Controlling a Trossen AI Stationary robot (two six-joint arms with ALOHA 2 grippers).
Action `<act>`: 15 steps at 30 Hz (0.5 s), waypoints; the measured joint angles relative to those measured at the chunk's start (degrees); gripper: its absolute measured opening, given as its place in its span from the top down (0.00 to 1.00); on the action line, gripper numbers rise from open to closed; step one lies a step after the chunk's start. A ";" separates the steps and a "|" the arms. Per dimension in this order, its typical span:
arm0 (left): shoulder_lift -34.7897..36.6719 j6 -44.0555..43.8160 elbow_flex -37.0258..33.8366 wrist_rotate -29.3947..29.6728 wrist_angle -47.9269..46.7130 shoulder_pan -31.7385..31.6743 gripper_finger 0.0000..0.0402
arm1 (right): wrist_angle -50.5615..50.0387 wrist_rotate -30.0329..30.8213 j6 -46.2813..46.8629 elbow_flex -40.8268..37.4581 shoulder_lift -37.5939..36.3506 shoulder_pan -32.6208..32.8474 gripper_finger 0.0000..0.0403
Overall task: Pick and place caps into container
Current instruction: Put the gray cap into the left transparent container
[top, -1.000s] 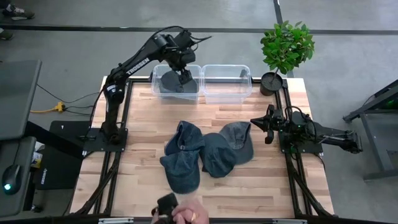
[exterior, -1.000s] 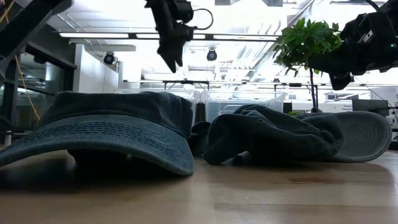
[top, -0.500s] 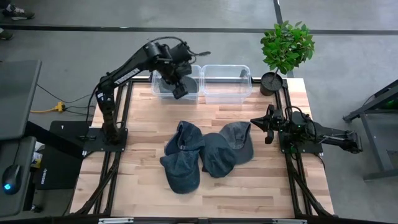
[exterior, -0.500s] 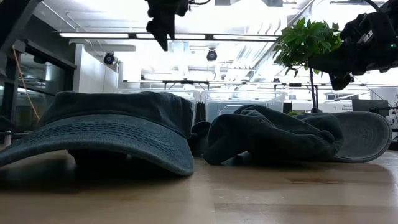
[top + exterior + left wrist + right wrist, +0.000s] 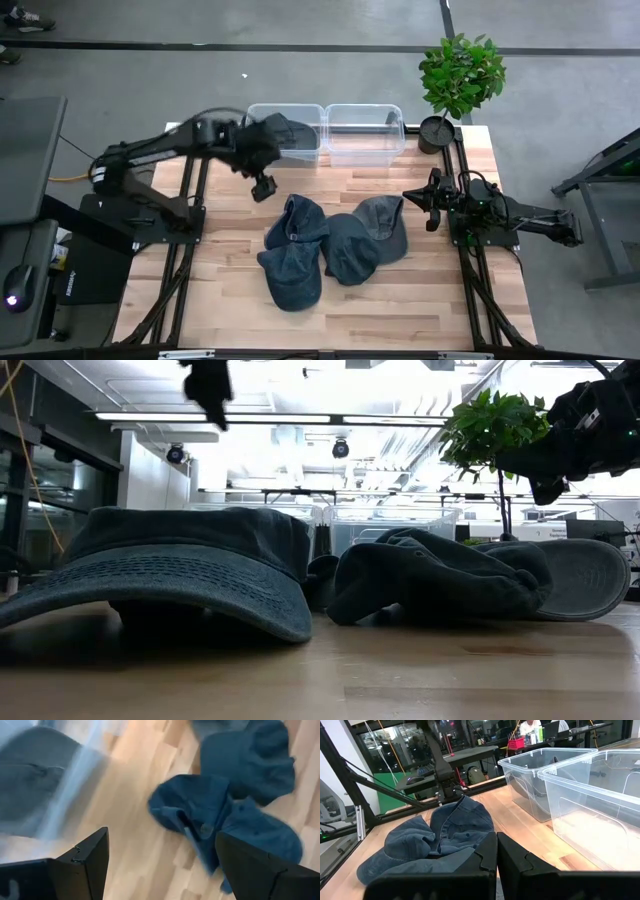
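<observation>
No legible writing. Left gripper [image 5: 262, 186], fingers spread, empty, hovers at 10 o'clock from caps [image 5: 330, 248]; right gripper [image 5: 432, 199] closed at 3 o'clock.

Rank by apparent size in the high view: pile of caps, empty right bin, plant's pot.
1. Pile of caps, four overlapping on the table.
2. Empty right bin.
3. Plant's pot, clearly smallest.

two dark, nearly black jointed arms, left arm [image 5: 160, 150] at the frame's left, right arm [image 5: 520, 215] at right, thin black cables along them, each ending in blocky matte-black fingers [image 5: 90, 857].
</observation>
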State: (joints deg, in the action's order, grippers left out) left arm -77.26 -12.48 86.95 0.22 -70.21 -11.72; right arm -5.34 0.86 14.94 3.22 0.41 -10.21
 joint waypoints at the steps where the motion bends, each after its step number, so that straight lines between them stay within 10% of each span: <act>1: 1.97 -1.57 -3.50 0.00 1.51 0.38 0.27 | 0.00 -0.02 0.00 0.00 -0.01 0.01 1.00; 15: 13.21 -10.96 -25.27 3.35 20.67 4.63 0.27 | 0.01 -0.01 0.00 0.00 0.24 0.01 1.00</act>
State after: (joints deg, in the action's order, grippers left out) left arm -64.05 -23.44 61.68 3.57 -49.54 -7.09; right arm -5.34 0.85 14.94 3.22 0.66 -10.20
